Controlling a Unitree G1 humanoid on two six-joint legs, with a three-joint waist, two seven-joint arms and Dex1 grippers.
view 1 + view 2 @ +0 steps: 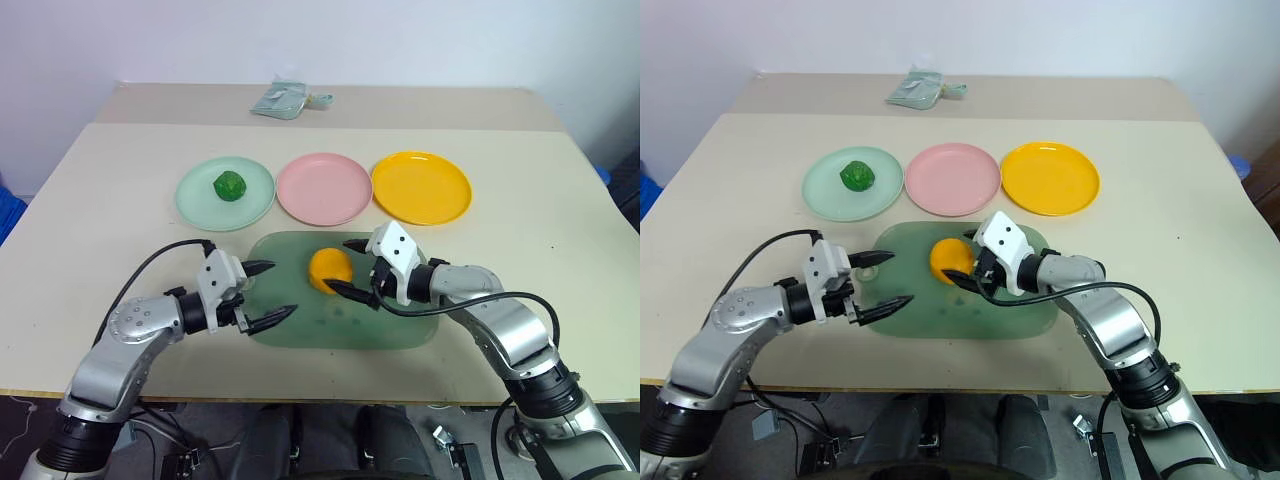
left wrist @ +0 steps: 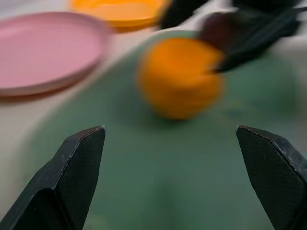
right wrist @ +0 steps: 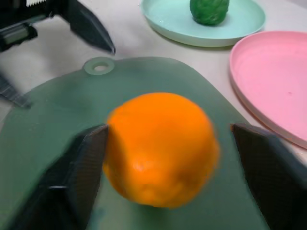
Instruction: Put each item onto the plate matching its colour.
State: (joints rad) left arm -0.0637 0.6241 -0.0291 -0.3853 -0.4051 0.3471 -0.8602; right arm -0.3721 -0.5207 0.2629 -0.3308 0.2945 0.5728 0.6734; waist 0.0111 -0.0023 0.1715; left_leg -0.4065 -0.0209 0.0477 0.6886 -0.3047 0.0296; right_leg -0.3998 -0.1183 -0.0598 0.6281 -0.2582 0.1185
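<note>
The orange ball (image 1: pixel 330 269) lies on the translucent green tray (image 1: pixel 390 325) at the near side of the counter (image 1: pixel 100 200). The right pincer (image 1: pixel 352 268) straddles it with both black fingers spread; one finger touches the ball's side in the right wrist view, the other stands apart, so nothing is gripped yet. The left pincer (image 1: pixel 270 292) hangs wide open and empty over the tray's left end. The right wrist view also shows the tray's ring handle (image 3: pixel 99 65). Beyond the tray sit the mint green plate (image 1: pixel 196 200) carrying a green ball (image 1: pixel 230 186), the pink plate (image 1: pixel 323 188) and the yellow-orange plate (image 1: pixel 421 186), both bare. At the far edge lies a crumpled greenish packet (image 1: pixel 280 100); any writing on it is too small to read.
</note>
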